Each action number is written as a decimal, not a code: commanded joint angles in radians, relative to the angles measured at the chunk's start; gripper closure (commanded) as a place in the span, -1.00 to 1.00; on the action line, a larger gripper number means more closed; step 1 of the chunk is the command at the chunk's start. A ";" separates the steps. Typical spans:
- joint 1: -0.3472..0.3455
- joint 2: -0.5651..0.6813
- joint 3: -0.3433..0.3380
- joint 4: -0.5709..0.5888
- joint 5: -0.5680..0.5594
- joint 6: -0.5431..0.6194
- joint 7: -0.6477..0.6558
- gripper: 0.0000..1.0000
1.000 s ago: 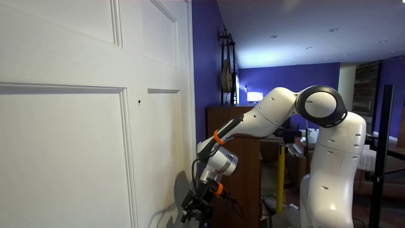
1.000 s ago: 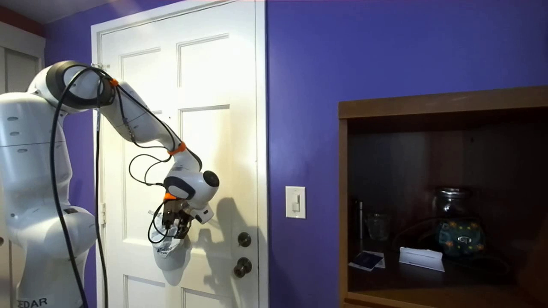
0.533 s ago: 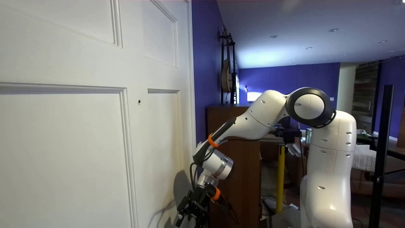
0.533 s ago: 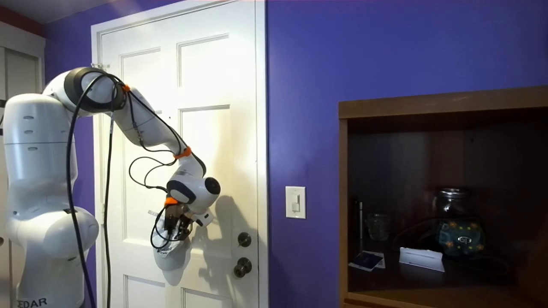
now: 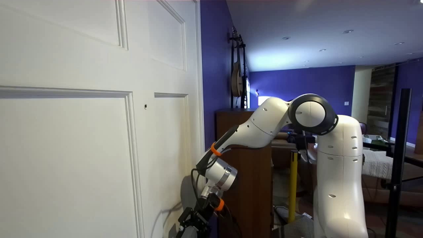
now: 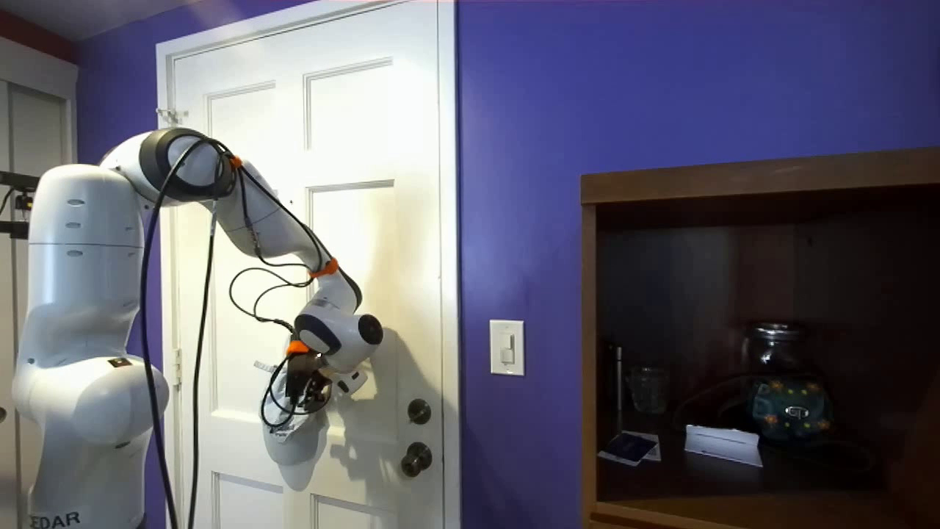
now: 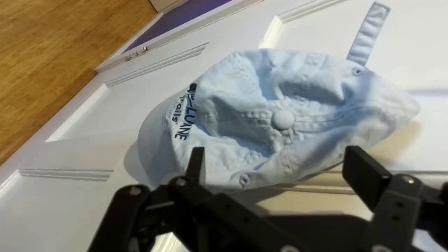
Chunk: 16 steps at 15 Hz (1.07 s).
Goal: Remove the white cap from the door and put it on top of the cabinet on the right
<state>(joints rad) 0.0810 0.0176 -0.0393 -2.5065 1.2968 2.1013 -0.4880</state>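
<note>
We mark the black two-finger gripper point(image 7: 278, 162) as released: jaws spread wide, bottom of the wrist view. The floppy pale-white fabric cap point(image 7: 280, 120) is mid-frame there, beyond the jaws; whether they touch it, we can't tell. In an exterior view we get the cap lower left of centre, partly hidden by the gripper, hanging on the white panelled door point(image 6: 352, 250). Flat-topped dark brown wooden cabinet point(image 6: 764, 178) takes the right of that frame; inside, lower right, we note a silver-lidded glass jar point(image 6: 777, 349), dark green flowered bag point(image 6: 789, 411), white card point(image 6: 723, 446). White light switch point(image 6: 507, 347) on the purple wall point(image 6: 587, 95) between door and cabinet. Also a tan wooden guitar point(image 5: 236, 79), upper middle of an exterior view.
</note>
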 commanded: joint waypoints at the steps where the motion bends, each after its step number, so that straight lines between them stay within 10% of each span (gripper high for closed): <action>1: -0.021 0.050 0.027 0.039 0.070 -0.025 0.010 -1.00; 5: -0.017 0.082 0.037 0.052 0.096 -0.019 0.025 -0.94; 15: -0.016 0.109 0.045 0.069 0.147 -0.022 0.015 0.63; 16: -0.015 0.108 0.046 0.070 0.138 -0.024 0.004 -0.25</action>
<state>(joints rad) 0.0809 0.1076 -0.0114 -2.4559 1.4113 2.0987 -0.4757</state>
